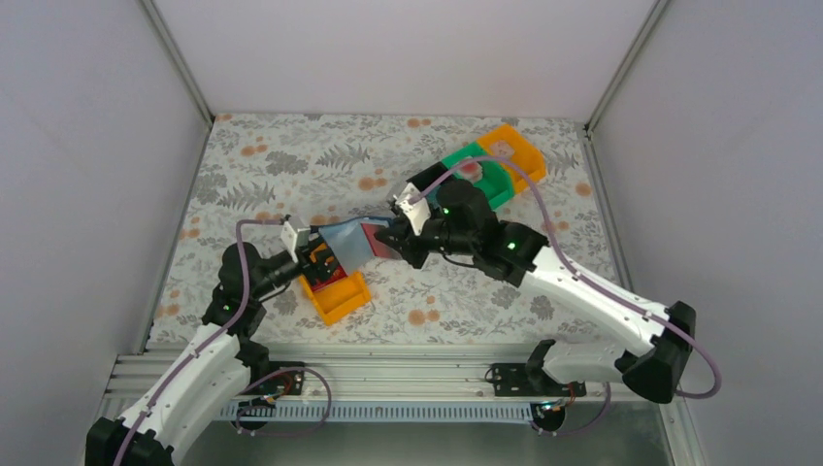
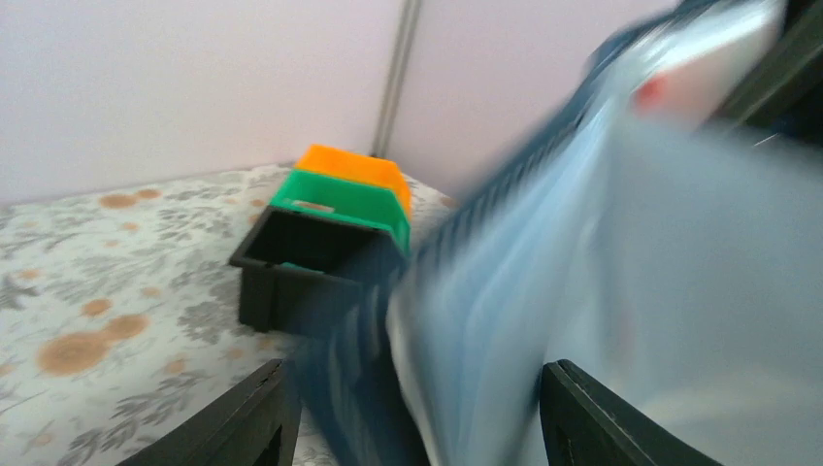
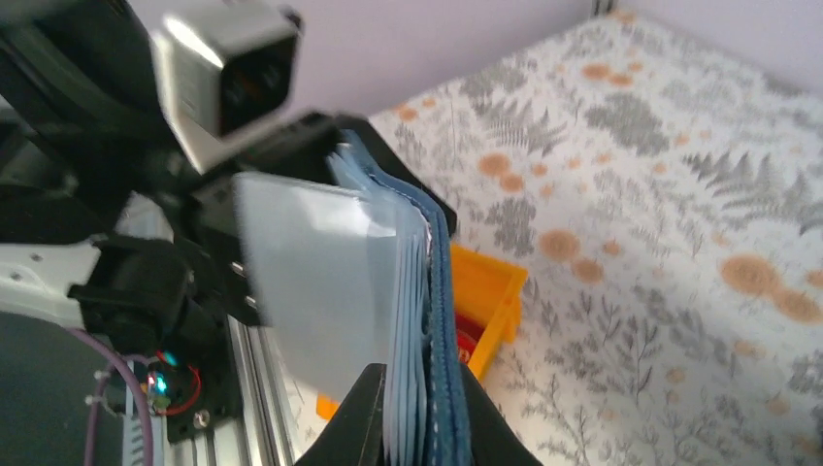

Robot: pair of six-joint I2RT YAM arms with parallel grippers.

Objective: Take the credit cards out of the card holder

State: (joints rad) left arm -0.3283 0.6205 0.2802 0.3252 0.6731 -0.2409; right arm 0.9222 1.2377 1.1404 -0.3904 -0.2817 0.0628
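Note:
The card holder (image 1: 347,238), dark navy with pale blue clear sleeves, hangs spread between the two grippers above the table. My right gripper (image 1: 400,243) is shut on its right end. In the right wrist view the sleeves and navy cover (image 3: 442,320) are pinched between the right gripper's (image 3: 424,417) fingers. My left gripper (image 1: 318,254) is at the holder's left end. In the left wrist view the left gripper (image 2: 417,417) has its fingers wide apart, with the blurred holder (image 2: 505,291) between them. A red credit card (image 1: 377,238) shows inside a sleeve. Another red card (image 3: 468,342) lies in the near orange bin.
The near orange bin (image 1: 342,299) sits on the floral table just below the left gripper. At the back right stand a black bin (image 2: 291,262), a green bin (image 1: 490,175) and a second orange bin (image 1: 514,148) in a row. White walls close in on the table.

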